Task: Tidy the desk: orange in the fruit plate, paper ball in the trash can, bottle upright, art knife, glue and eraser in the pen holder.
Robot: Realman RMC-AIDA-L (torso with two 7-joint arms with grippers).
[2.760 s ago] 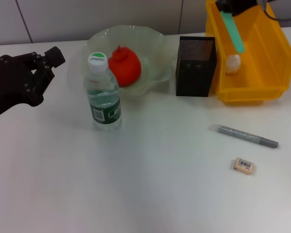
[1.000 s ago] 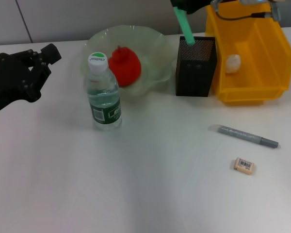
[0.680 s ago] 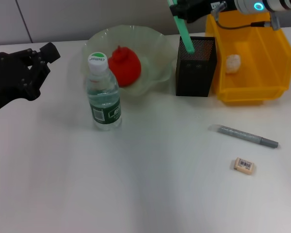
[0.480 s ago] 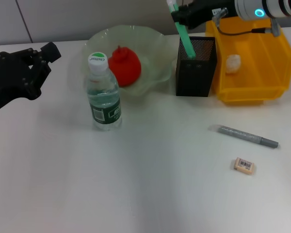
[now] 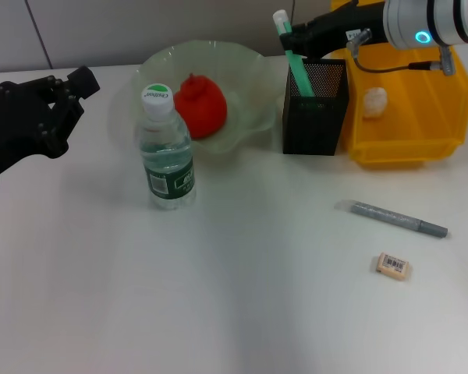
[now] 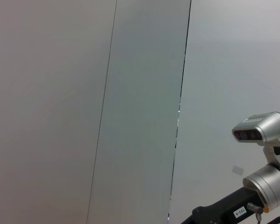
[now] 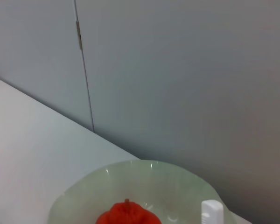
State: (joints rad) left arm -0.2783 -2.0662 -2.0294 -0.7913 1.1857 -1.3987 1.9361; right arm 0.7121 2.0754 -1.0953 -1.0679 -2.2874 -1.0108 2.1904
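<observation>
The right end effector pinches the green glue stick near its white cap, lower end already inside the pen holder (tilted, so it slides in). Left end effector idles, grip unclear.

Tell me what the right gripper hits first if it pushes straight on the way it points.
Probably the fruit plate: the right gripper points down and leftward to the fruit plate, past the pen holder. Depth is unclear.
</observation>
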